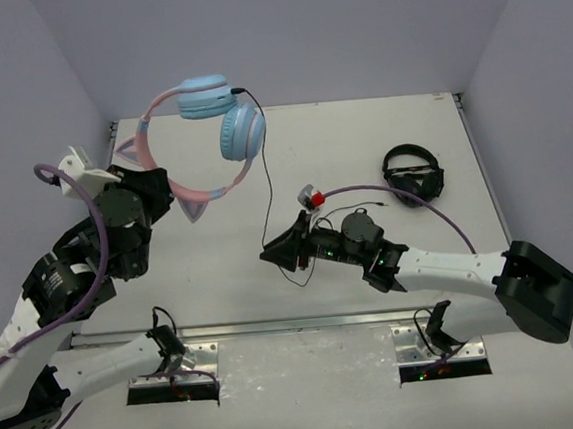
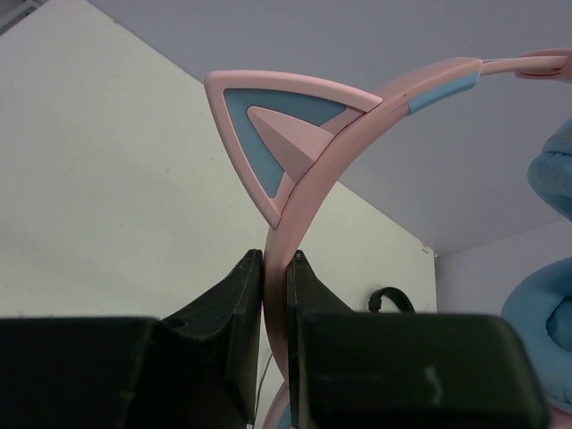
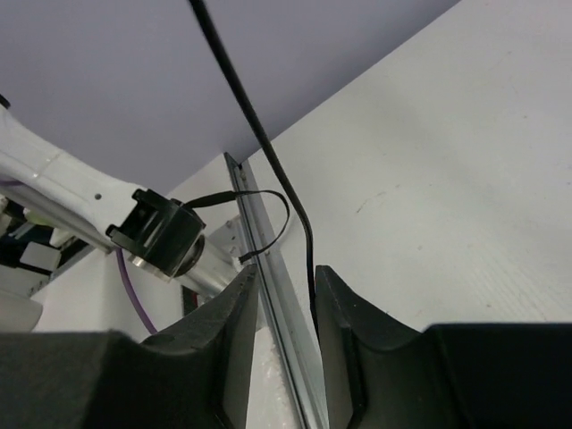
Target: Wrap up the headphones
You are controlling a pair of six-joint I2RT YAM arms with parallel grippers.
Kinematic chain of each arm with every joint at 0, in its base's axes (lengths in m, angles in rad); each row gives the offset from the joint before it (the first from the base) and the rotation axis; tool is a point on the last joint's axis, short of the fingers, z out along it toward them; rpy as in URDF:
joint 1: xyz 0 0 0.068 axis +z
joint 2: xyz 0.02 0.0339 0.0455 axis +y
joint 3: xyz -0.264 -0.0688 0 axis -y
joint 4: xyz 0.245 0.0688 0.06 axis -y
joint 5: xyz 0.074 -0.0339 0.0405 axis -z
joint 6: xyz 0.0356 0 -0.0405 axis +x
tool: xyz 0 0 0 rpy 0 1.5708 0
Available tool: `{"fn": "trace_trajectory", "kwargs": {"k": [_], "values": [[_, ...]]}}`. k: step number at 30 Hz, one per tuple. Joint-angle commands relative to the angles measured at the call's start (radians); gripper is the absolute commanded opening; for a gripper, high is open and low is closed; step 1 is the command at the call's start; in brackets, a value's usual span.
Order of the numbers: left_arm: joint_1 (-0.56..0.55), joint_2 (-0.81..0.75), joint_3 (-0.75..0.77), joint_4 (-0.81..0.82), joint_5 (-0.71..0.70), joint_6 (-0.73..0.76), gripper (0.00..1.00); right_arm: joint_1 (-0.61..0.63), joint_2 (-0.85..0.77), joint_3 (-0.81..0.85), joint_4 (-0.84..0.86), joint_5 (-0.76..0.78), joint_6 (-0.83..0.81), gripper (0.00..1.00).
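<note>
Pink headband [image 2: 380, 105] of the headphones [image 1: 220, 120] clamped in the left jaws beside a cat ear [image 2: 268, 134], raised off the worktop [image 1: 380, 136]. Right wrist view alone shows the black cable [image 3: 259, 134] passing through the narrow gap between the parted right jaws.

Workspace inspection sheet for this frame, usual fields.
Surface: white table, no marks seen from above.
Job's things: cat-ear headphones held up off the table by the pink headband.
Clutter: black headphones lying far right.
Grippers: left gripper shut on the headband; right gripper jaws apart, astride the cable.
Cables: thin black cable hangs from an ear cup, not wrapped; purple arm cables.
Surroundings: lavender walls.
</note>
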Motion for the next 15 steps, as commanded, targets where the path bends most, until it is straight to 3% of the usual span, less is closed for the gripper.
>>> {"fn": "trace_trajectory", "kwargs": {"k": [1, 2, 7, 10, 15], "values": [[-0.007, 0.026, 0.016, 0.086, -0.059, -0.09, 0.0, 0.005, -0.037, 0.037, -0.083, 0.091, -0.097, 0.34], [-0.007, 0.039, 0.019, 0.086, -0.033, -0.087, 0.0, 0.003, -0.042, 0.04, -0.094, 0.094, -0.103, 0.34], [-0.007, 0.042, -0.009, 0.108, 0.057, -0.026, 0.0, 0.003, -0.155, 0.024, -0.154, 0.169, -0.138, 0.9], [-0.008, 0.043, -0.032, 0.079, 0.096, 0.01, 0.0, -0.001, -0.214, 0.049, -0.218, 0.232, -0.199, 0.99], [-0.007, -0.006, -0.082, 0.091, 0.163, 0.013, 0.0, -0.041, -0.223, 0.158, -0.358, 0.29, -0.255, 0.99]]}}
